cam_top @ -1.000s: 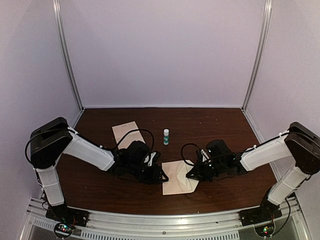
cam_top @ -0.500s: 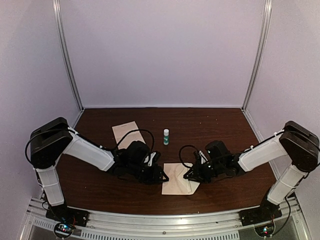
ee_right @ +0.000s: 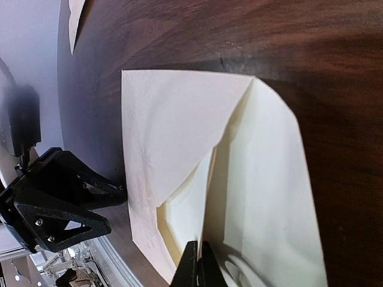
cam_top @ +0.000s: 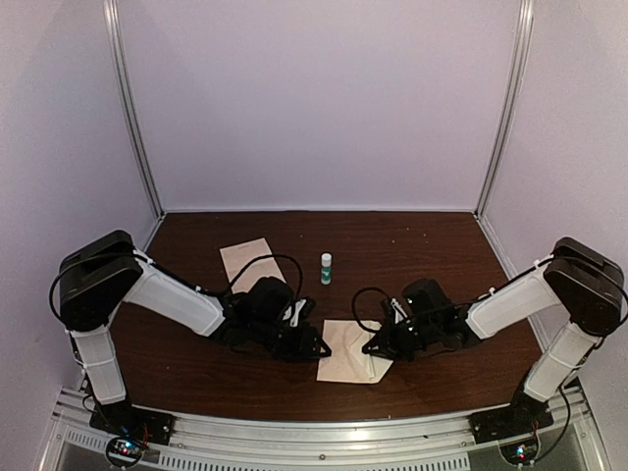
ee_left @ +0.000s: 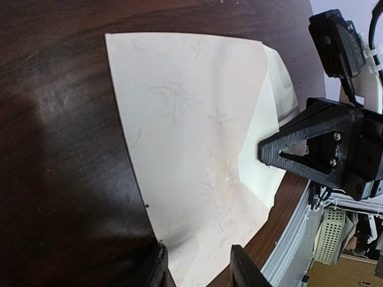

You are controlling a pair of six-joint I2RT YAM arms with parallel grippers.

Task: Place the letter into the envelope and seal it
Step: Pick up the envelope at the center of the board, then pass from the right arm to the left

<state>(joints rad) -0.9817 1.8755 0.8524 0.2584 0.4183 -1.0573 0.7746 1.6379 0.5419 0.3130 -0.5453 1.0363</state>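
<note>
The right gripper point(cam_top: 373, 345) is clenched tight, its two fingers point(ee_right: 191, 266) pressed together with no gap. In the right wrist view a raised paper edge of the envelope point(cam_top: 345, 365) runs straight in between their tips, so it grips the envelope by that thin layer, on the envelope's right part.

The left gripper point(cam_top: 316, 345) stands partly released. Its fingers point(ee_left: 157, 268) are apart, and the envelope's left edge lies flat between them. The right wrist view shows its tip touching that edge. The fingers do not clamp the paper.

The envelope lies on the dark wooden table point(cam_top: 432, 255), near the front edge and between the two grippers. Its pointed flap is open, spread out to the right.

A faint leafy pattern shows on the envelope's pale paper, but no writing can be read on it. A small white bottle point(cam_top: 326, 267) with a green band stands farther back, apart from the envelope; its label is too small to read. A flat pale sheet point(cam_top: 247, 261) lies to the far left of the bottle.
</note>
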